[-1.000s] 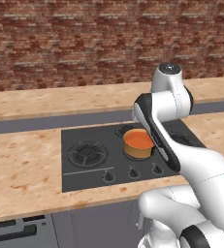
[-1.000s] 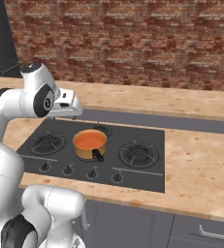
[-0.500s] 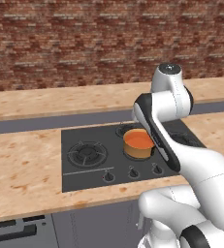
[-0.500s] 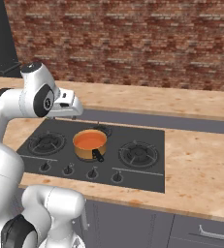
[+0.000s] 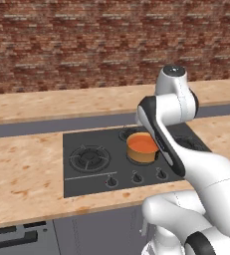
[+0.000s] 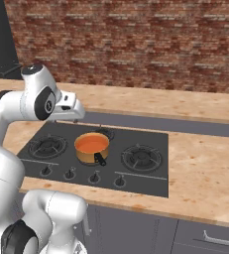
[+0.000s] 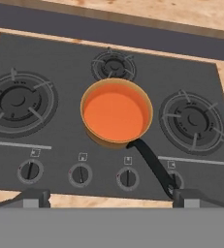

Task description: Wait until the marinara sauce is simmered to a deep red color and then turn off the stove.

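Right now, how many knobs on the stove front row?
4 on the stove: far-left knob, second knob, third knob, and a fourth at the right, partly hidden behind the saucepan handle.

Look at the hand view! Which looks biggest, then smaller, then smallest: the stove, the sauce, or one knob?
1. The stove, by far the widest.
2. The marinara sauce, a round orange disc filling its saucepan.
3. A knob, smallest, though it sits nearer the camera.
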You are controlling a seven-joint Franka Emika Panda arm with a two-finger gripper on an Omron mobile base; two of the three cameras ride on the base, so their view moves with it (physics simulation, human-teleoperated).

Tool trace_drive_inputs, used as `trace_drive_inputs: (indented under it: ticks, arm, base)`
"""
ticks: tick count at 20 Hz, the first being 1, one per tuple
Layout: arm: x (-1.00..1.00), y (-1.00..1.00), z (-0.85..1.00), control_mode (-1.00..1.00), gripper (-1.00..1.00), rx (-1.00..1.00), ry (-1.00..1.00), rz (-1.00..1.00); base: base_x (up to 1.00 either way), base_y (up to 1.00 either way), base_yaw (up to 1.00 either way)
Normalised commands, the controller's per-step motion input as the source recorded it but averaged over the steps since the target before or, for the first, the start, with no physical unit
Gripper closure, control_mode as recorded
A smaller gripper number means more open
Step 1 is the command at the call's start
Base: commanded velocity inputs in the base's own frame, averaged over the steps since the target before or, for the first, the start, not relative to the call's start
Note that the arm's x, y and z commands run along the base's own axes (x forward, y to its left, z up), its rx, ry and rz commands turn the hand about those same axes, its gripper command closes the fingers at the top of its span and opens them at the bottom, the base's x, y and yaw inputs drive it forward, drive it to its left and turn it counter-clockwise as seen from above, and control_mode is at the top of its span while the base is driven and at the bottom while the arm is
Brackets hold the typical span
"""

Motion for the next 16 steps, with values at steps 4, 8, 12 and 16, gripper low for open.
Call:
trace_drive_inputs:
  ticks: [4,8,12,16]
  arm:
    - [0.00,0.00,-0.13,-1.00,-1.00,0.00,0.03,0.00]
    - [-0.05,0.02,-0.26,-1.00,-1.00,0.00,0.04,0.00]
    - [-0.24,0.11,-0.42,-1.00,-1.00,0.00,0.10,0.00]
    - [-0.30,0.10,-0.49,-1.00,-1.00,0.00,0.12,0.00]
  base:
    - [0.00,0.00,0.00]
    - [0.00,0.00,0.00]
    - [0.00,0.00,0.00]
    - [0.00,0.00,0.00]
